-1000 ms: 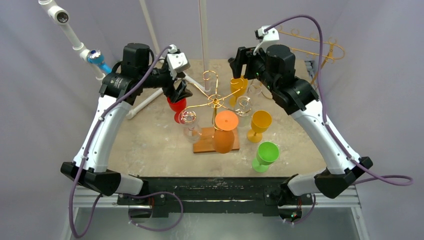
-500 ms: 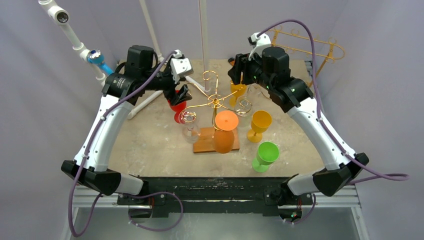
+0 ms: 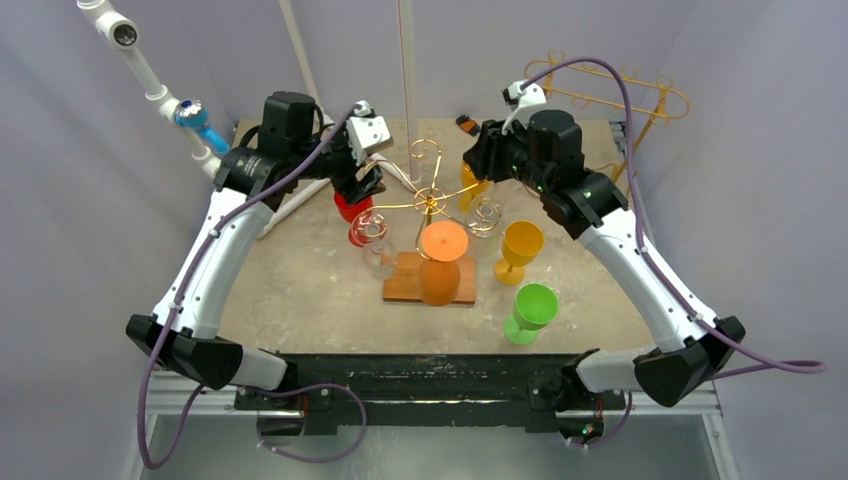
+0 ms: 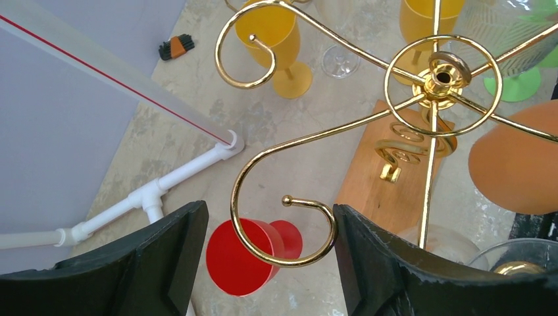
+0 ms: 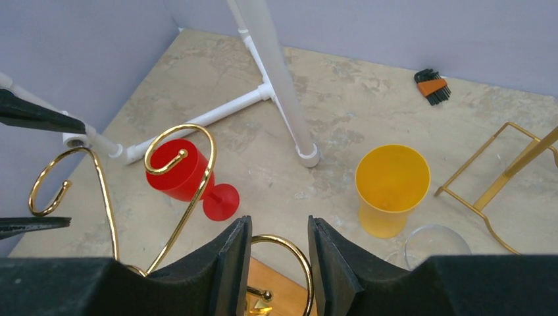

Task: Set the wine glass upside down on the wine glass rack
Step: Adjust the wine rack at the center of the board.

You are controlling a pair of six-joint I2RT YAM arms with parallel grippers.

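Observation:
The gold wire rack (image 3: 430,199) stands on a wooden base (image 3: 403,289) at mid-table. An orange glass (image 3: 441,262) and a clear glass (image 3: 378,248) hang upside down from it. A red wine glass (image 3: 348,207) stands on the table under the rack's left hook (image 4: 284,245). My left gripper (image 3: 365,187) is open and empty above it, jaws astride that hook (image 4: 268,217), with the right finger touching the wire. My right gripper (image 3: 478,160) is part open around a gold hook loop (image 5: 279,227) on the rack's far right arm.
A yellow glass (image 5: 393,187) and a clear glass (image 3: 487,214) stand by the rack's right side. An amber glass (image 3: 520,246) and a green glass (image 3: 531,311) stand nearer. White pipe frame (image 5: 276,85), a second gold rack (image 3: 625,100) and hex keys (image 5: 432,86) are at the back.
Both grippers moved in toward the rack. The left came down slightly at the hook. The right dropped onto its loop. The rack and orange glass shifted slightly left.

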